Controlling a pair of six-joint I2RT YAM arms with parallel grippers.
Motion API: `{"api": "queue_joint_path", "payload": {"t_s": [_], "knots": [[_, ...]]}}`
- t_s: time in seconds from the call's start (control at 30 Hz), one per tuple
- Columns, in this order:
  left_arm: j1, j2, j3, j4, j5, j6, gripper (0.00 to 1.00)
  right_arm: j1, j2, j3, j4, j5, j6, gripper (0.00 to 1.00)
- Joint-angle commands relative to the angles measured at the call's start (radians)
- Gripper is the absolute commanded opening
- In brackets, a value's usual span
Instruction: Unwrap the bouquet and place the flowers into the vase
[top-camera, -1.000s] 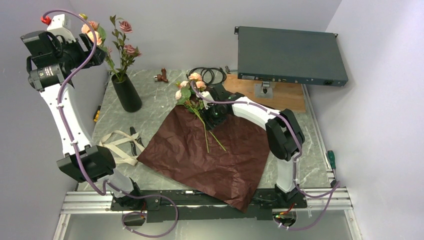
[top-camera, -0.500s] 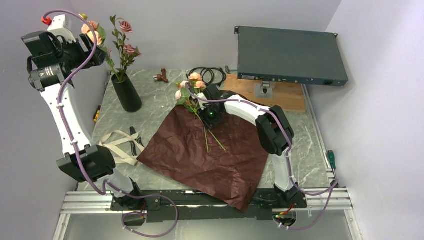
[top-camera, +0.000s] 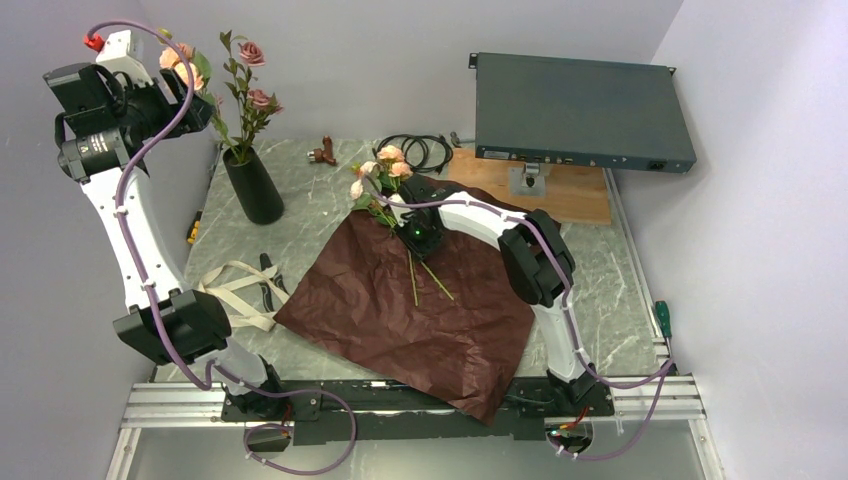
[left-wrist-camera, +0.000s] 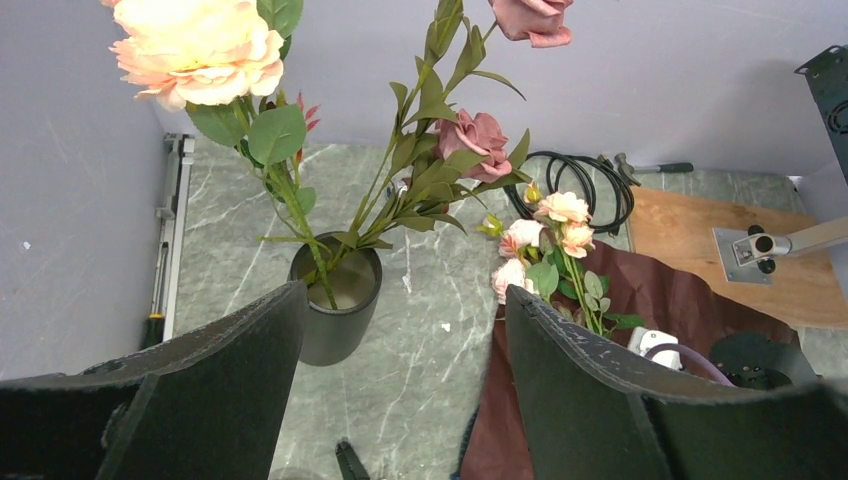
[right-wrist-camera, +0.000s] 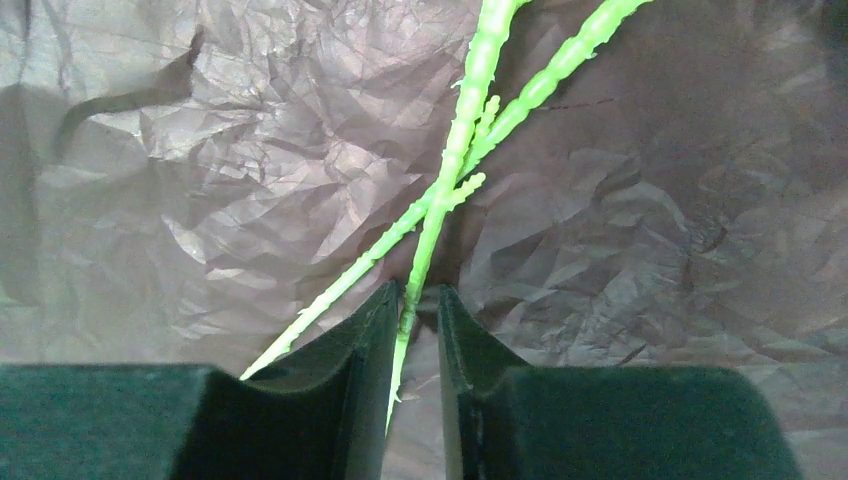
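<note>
The black vase (top-camera: 253, 187) stands at the back left with several roses (top-camera: 250, 90) in it; the left wrist view shows its mouth (left-wrist-camera: 335, 275). My left gripper (left-wrist-camera: 405, 300) hangs open and empty high above it. The maroon paper (top-camera: 400, 320) lies spread flat. Pink and peach flowers (top-camera: 385, 172) rest at its far edge, with two thin stems (top-camera: 415, 275) crossing on it. My right gripper (top-camera: 412, 240) is down on the paper. In the right wrist view its jaws (right-wrist-camera: 418, 300) stand narrowly apart around one green stem (right-wrist-camera: 465, 120), which touches the left finger.
A beige ribbon (top-camera: 235, 290) and a black tool (top-camera: 270, 280) lie left of the paper. A coiled black cable (top-camera: 415, 150), a small brown object (top-camera: 323, 153), a wooden board (top-camera: 570, 190) and a raised grey rack unit (top-camera: 580, 110) sit at the back.
My right gripper has moved down onto the paper, and its jaws have narrowed around one stem. The left arm has not moved.
</note>
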Motion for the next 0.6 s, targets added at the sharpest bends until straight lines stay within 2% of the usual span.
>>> {"api": "queue_joint_path", "payload": {"t_s": [0.0, 0.17, 0.27, 0.57], "knots": [[-0.002, -0.027, -0.012, 0.044, 0.027, -0.007, 0.77, 0.018, 0.032, 0.016, -0.032, 0.059, -0.007, 0.21], [-0.001, -0.03, -0.026, 0.034, 0.048, -0.006, 0.77, 0.023, 0.015, 0.029, -0.037, 0.063, 0.037, 0.01], [-0.001, -0.032, -0.037, 0.026, 0.079, -0.008, 0.77, 0.021, -0.03, 0.021, -0.014, 0.073, 0.092, 0.0], [-0.001, -0.071, -0.105, 0.025, 0.24, -0.058, 0.78, 0.001, -0.231, -0.135, 0.191, 0.04, 0.231, 0.0]]}}
